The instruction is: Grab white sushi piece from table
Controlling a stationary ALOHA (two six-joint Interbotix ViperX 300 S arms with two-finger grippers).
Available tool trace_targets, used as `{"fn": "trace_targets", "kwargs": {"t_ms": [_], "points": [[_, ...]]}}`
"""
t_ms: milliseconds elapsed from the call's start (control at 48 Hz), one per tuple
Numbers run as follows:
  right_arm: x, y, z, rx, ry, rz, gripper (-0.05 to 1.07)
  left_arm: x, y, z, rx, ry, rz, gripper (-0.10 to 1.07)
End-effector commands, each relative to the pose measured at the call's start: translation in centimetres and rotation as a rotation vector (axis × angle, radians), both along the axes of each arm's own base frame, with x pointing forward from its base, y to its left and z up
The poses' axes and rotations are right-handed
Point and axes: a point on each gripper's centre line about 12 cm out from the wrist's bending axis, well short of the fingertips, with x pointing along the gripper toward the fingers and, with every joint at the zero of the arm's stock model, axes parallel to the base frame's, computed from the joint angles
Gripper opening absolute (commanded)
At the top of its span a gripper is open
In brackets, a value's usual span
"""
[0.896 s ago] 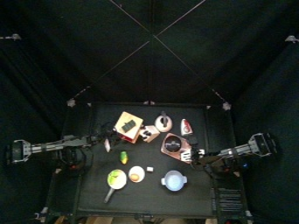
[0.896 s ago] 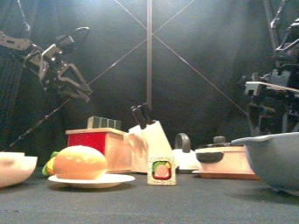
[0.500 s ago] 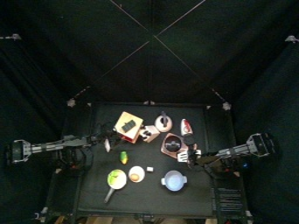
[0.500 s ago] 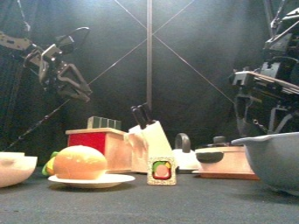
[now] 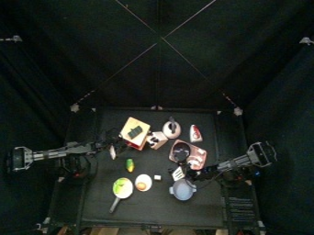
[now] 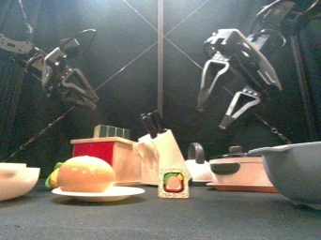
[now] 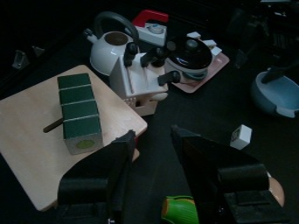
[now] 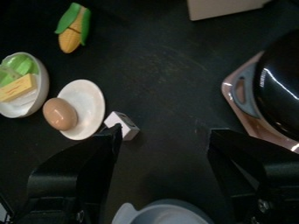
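The white sushi piece (image 6: 175, 183) stands on the black table (image 5: 98, 207) near its front, between the plate and the grey bowl. It also shows in the top view (image 5: 159, 171), the left wrist view (image 7: 242, 135) and the right wrist view (image 8: 122, 125). My right gripper (image 6: 221, 112) is open and empty, hanging high above the table, behind and right of the sushi. In the right wrist view (image 8: 163, 140) the sushi lies just ahead of its jaws. My left gripper (image 6: 85, 97) is open and empty, raised at the left, over the cutting board's edge (image 7: 149, 136).
A white plate with a round bun (image 6: 88, 175) and a white frying pan (image 5: 121, 188) stand left of the sushi. A grey bowl (image 6: 295, 173) is to its right. Behind are a cutting board with a box (image 7: 76, 109), a kettle (image 7: 111, 48), a pot on a tray (image 8: 274, 79) and corn (image 8: 73, 26).
My right arm has swung forward and in toward the middle, and its open gripper now hangs in front of the pot. The left arm has not moved.
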Motion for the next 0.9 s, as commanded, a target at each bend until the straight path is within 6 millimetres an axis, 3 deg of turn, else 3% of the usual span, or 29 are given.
{"fn": "trace_targets", "kwargs": {"t_ms": [0,521,875], "points": [[1.6,0.4,0.9,-0.034,-0.016,0.066,0.98,0.2,0.2,0.5,0.006,-0.016,0.003,0.79],[5.0,-0.3,-2.0,-0.224,0.243,0.193,0.98,0.2,0.1,0.5,0.005,-0.014,0.003,0.79],[5.3,-0.7,-2.9,-0.278,0.311,0.188,0.98,0.2,0.1,0.5,0.006,-0.014,0.003,0.79]]}}
